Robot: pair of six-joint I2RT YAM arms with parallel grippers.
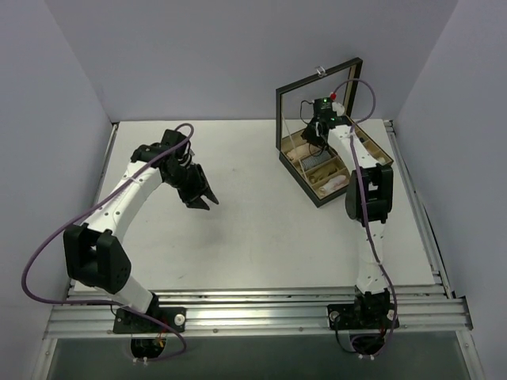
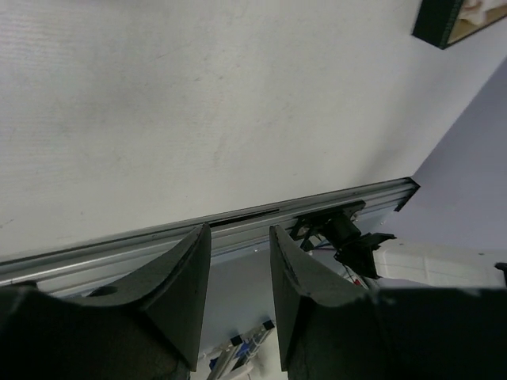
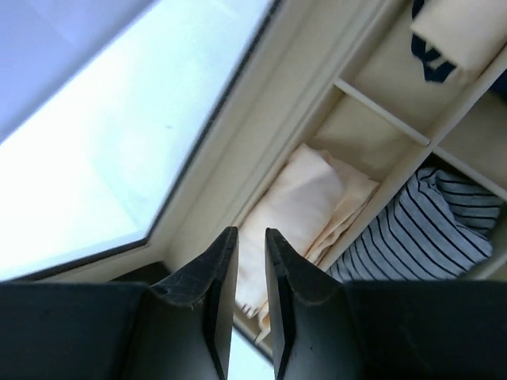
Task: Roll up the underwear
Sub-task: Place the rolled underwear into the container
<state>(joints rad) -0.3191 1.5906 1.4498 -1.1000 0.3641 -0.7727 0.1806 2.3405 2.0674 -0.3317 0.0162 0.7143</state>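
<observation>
Hanging over the open box (image 1: 299,177) at the far right of the table (image 1: 261,237), the right claw (image 3: 249,231) has its fingers almost together, with a thin gap and nothing pinched. Below it the underwear (image 3: 297,198) lies folded in one compartment, beside a striped cloth (image 3: 420,229). The left claw (image 1: 200,195) is spread and empty above the left side.

From high above and behind both arm bases (image 1: 146,313), looking down and forward over the whole counter (image 1: 261,237), far enough back to take in the box (image 1: 299,177) at far right. From the left wrist, close behind the left hand (image 2: 240,233), slanting low across the counter toward the near rail (image 2: 119,252), a box corner at upper right. From the right wrist, very near, past the right hand (image 3: 250,233) down into the box's compartments. Shared by all three: the box.
</observation>
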